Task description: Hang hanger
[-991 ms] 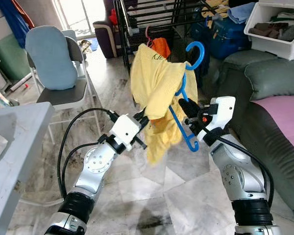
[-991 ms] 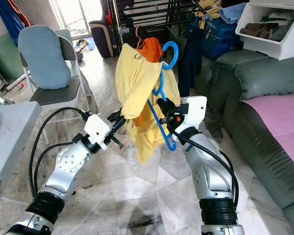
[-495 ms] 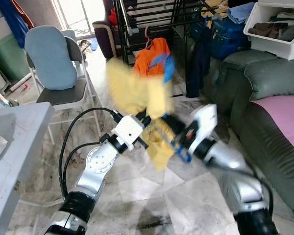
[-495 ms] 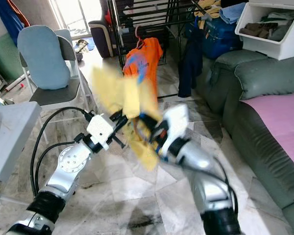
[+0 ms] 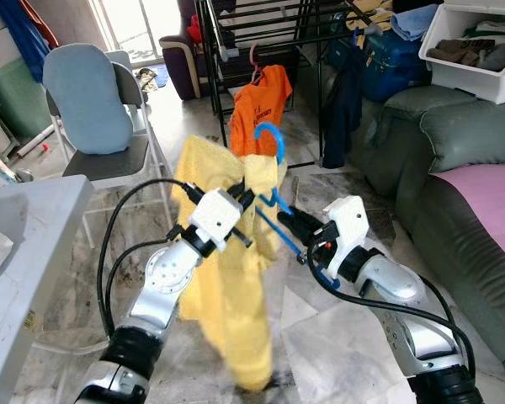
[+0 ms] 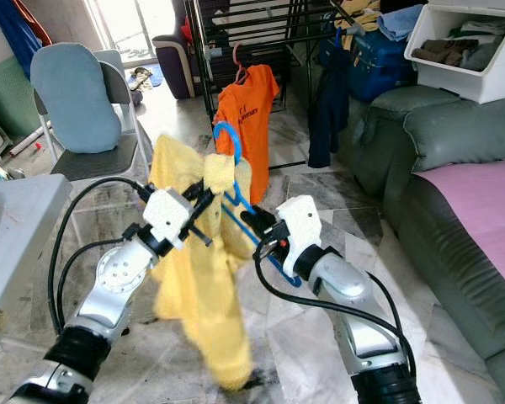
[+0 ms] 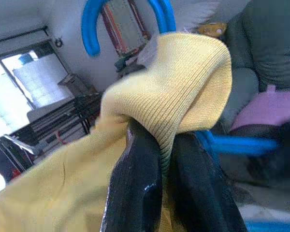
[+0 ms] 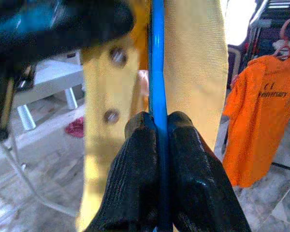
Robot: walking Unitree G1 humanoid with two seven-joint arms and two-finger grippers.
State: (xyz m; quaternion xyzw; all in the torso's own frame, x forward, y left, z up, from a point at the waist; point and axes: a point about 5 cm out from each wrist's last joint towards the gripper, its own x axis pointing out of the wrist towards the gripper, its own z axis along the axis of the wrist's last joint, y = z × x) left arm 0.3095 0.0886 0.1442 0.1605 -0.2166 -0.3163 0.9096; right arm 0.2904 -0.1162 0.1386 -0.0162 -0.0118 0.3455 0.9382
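Your robot has two silver arms with round joint housings, white wrist blocks, looping black cables, and black cuffs low down. The left gripper [image 5: 246, 199] and right gripper [image 5: 288, 216] have glossy black fingers; the red mark on the right wrist block may be a button.

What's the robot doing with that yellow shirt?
The robot is getting a yellow cotton shirt onto a blue plastic hanger. Its left end effector is pinching a fold of the shirt, and its right end effector is clamped on the hanger's thin blue bar. The shirt droops down toward the marble floor. Behind them, an orange T-shirt hangs on the black metal drying rack, where this hanger is not hung yet.
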